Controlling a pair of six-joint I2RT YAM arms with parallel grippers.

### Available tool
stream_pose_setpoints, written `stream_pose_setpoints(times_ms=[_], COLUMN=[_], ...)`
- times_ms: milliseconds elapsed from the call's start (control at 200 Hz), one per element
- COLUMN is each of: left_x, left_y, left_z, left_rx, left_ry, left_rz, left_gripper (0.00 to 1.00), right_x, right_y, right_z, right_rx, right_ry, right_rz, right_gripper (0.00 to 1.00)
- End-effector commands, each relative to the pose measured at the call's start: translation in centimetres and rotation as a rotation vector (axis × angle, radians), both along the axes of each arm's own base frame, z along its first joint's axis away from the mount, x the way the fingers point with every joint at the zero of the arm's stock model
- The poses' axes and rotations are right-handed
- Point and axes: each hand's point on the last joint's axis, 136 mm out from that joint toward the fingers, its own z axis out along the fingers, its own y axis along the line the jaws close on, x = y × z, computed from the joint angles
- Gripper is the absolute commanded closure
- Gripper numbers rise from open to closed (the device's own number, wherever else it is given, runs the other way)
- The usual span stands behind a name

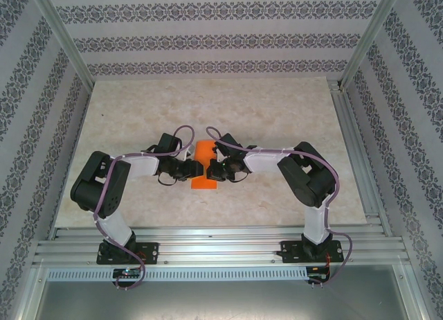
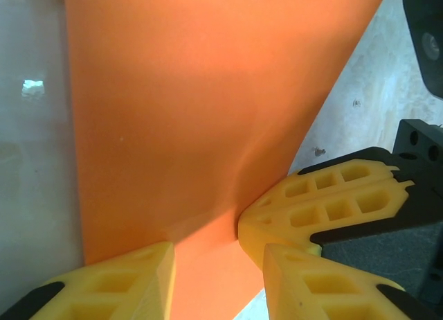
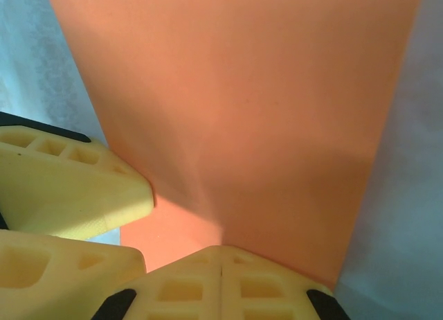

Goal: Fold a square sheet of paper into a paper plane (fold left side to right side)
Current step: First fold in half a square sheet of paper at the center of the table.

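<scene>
Pale marble tabletop [image 1: 277, 119]. At centre, left gripper [image 2: 218, 254] fingers spread, straddling orange paper [image 1: 203, 154]; right gripper [image 3: 221, 254] fingers pressed together, tip touching paper's surface. Paper flat on table between both. Patterned wall [image 1: 208, 39] behind.

Two arms, left arm [image 1: 111, 188] and right arm [image 1: 308, 185]: black rounded joint housings, white link covers between. Lilac cable [image 1: 183, 128] looped along each, down to black base plates [image 1: 127, 253]. At tips, left gripper [image 2: 218, 285] and right gripper [image 3: 221, 285]: bright yellow fingers [image 2: 131, 282], wedge-shaped, moulded with rows of rectangular pockets, black patches on outer flanks. Behind fingers, black mount block [image 2: 419, 143] with small round holes.
</scene>
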Motion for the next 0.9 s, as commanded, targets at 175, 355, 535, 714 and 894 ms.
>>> stream_pose_setpoints(times_ms=[175,355,535,714,894], left_x=[3.1,3.9,5.6,6.9,8.2], left_y=[0.1,-0.1,-0.2,-0.2,0.2], left_z=[0.2,0.4,1.0,0.4,0.0], left_rx=[0.062,0.059,0.054,0.061,0.064], left_ry=[-0.063,-0.073,-0.096,-0.097,-0.103], left_rz=[0.020,0.024,0.026,0.035,0.054], left_gripper=[0.59,0.58,0.58,0.59,0.59], right_x=[-3.5,-3.6,-3.8,-4.0,-4.2], right_y=[-3.1,-3.5,-3.6,-3.8,-3.7], right_z=[-5.1,-5.3,-5.6,-5.8,-5.8], right_rx=[-0.179,-0.200,-0.206,-0.220,-0.225], right_ry=[0.108,0.109,0.115,0.119,0.121], right_rz=[0.034,0.036,0.040,0.044,0.054], right_gripper=[0.97,0.97,0.97,0.97,0.97])
